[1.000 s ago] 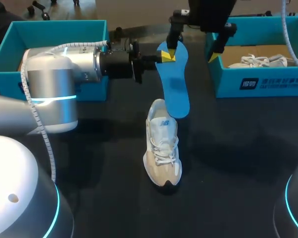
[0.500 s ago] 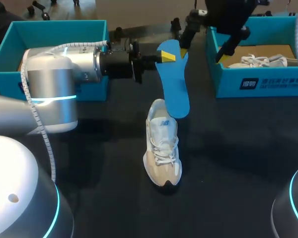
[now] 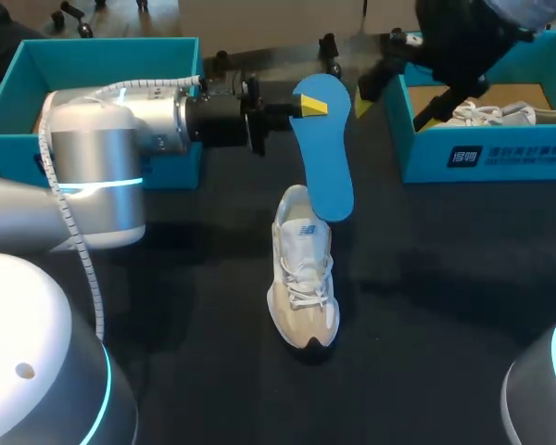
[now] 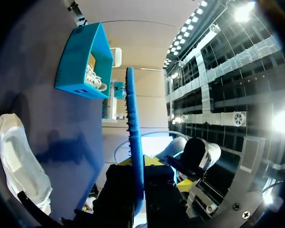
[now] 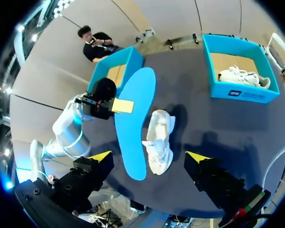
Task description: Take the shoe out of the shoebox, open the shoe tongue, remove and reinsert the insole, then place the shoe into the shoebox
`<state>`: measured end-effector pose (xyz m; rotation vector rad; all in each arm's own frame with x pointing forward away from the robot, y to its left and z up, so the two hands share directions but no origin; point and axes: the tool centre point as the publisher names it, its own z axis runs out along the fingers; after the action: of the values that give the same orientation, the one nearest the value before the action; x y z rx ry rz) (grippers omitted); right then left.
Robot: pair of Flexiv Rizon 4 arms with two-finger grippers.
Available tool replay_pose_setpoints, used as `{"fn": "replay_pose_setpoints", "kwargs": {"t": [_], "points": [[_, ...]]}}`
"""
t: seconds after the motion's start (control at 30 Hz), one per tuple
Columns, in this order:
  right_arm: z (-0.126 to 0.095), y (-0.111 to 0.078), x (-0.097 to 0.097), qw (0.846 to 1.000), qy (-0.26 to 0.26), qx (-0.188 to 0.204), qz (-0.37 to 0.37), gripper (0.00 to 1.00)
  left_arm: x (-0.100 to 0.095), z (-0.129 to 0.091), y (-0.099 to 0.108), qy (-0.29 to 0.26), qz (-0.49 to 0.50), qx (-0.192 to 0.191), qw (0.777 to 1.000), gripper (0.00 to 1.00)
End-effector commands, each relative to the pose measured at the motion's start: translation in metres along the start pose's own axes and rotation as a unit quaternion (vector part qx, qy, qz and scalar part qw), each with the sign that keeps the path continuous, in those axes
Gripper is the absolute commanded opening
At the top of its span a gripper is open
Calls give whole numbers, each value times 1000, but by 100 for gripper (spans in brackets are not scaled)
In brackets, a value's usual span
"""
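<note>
left tool [image 3: 308, 105]: clamped on one end of the insole [image 3: 324, 153]
insole: lengthwise in line with the shoe [image 3: 303, 278], free end just over its heel
shoe: mid counter [image 3: 445, 306]
right tool [image 5: 149, 156]: wide, off by the shoebox [image 3: 482, 158], so the left arm's nearer

Dark table [image 3: 426, 306], white shoe [image 3: 303, 278] standing on its sole just below the left gripper's [image 3: 308, 107] jaws, blue box [image 3: 102, 43] behind that gripper, other blue box [image 3: 486, 158] (open-topped too) near the right gripper's [image 3: 391, 105] jaws.
</note>
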<state>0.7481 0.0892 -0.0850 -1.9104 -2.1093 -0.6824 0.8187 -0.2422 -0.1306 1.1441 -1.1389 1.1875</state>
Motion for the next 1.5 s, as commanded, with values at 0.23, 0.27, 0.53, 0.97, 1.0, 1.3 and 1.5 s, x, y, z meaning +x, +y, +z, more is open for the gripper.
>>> {"fn": "replay_pose_setpoints", "kwargs": {"t": [0.23,0.27,0.53,0.97,1.0,1.3,1.5], "points": [[6,-5,-15,991,137,-10,4,100,1,-8,3,15,67,-30,997,0],[6,-5,-16,990,142,-10,4,100,1,-9,4,9,81,-35,996,0],[12,-6,-21,984,179,-13,10,100,5,-12,5,7,174,-49,984,0],[19,-3,-27,973,228,-23,20,100,15,-23,6,19,361,-51,931,0],[19,-2,-27,972,231,-22,21,100,17,-24,5,17,381,-48,923,0],[25,1,-29,966,254,-27,26,100,19,-32,2,17,501,-45,864,0],[26,4,-28,956,288,-40,31,100,22,-34,-2,31,612,-24,790,0]]}}
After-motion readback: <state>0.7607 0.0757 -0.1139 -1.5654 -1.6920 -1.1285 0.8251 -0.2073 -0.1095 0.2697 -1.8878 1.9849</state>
